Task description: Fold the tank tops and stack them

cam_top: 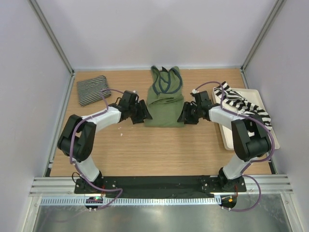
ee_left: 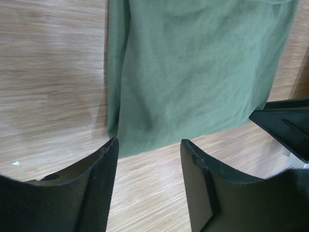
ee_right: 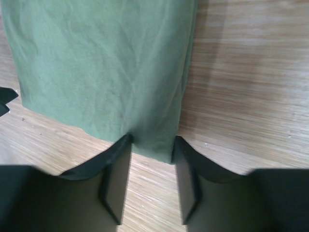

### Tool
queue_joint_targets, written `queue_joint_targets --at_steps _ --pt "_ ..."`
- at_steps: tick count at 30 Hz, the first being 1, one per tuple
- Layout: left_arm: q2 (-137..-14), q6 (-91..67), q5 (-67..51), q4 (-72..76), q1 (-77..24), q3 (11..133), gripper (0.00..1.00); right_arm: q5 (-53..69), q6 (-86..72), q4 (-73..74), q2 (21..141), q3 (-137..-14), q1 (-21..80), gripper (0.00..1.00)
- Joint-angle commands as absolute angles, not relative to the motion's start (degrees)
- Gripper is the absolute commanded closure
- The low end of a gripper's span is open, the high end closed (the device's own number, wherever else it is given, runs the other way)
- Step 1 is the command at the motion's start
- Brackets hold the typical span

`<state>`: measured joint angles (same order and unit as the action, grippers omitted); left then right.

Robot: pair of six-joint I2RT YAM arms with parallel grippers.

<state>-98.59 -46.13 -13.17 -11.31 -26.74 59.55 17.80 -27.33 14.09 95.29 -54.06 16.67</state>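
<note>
- top external view: the left pincer point(cam_top: 143, 114) and the right pincer point(cam_top: 185, 114) are lying low on the table point(cam_top: 159, 150), facing each other across the near hem of the olive green tank top point(cam_top: 165, 101).
- the olive top is lying flat between the two pincers, its straps pointing away from both.
- the pinstriped tank top point(cam_top: 92, 90) is sitting folded, well apart from the left pincer on its outer far side.
- the broad-striped tank top point(cam_top: 241, 102) is lying loose across the cream tray point(cam_top: 255, 95), just behind the right pincer.
- left wrist view: the left pincer point(ee_left: 149, 145) is standing with its jaws apart, pinching nothing.
- the near-left corner of the olive top point(ee_left: 203, 72) is reaching just between the fingertips. the rest is spreading ahead of the pincer and to its right, with bare wood to its left.
- the right pincer point(ee_left: 282, 125) is showing at the right edge, just beyond the hem.
- right wrist view: the right pincer point(ee_right: 152, 142) is also standing with jaws apart, holding nothing.
- the other near corner of the olive top point(ee_right: 106, 63) is poking into the gap between the fingertips. cloth is stretching ahead and to the left, with bare table on the right.
- judgement: the step in hand seems to be taking both hem corners to fold the olive top.
- judgement: the next move is calling for both pincers to close on their corners together, catching every layer, then carry the hem toward the straps evenly.
</note>
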Motion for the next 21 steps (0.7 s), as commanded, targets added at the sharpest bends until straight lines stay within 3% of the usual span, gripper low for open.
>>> queue_joint_targets --at_steps 1,3,4,8,13,17,21 --pt "-99.8 -46.8 -14.6 -7.6 -27.0 58.7 0.46 21.9 -28.1 8.9 96.2 -52.7 16.7 0.56" --pt "-100.8 -46.8 -14.3 -7.4 -27.0 58.4 0.5 22.3 -28.2 8.4 97.0 -52.3 16.6 0.62" --pt "-101.1 -46.8 -14.2 -7.1 -27.0 58.3 0.55 22.6 -28.3 8.1 97.3 -52.3 16.7 0.7" --pt "-102.1 -47.1 -13.1 -7.0 -27.0 57.4 0.67 24.0 -28.5 8.3 98.4 -52.5 16.7 0.75" --pt "-101.9 -46.9 -12.0 -6.7 -26.9 55.1 1.0 20.1 -27.2 13.7 100.3 -54.0 16.6 0.96" --pt "-99.7 -47.3 -12.0 -6.2 -27.0 52.4 1.0 18.6 -26.3 16.8 99.6 -53.9 16.5 0.99" --pt "-94.3 -48.1 -12.2 -6.4 -27.4 48.4 1.0 19.6 -24.7 20.6 94.1 -52.1 16.8 0.95"
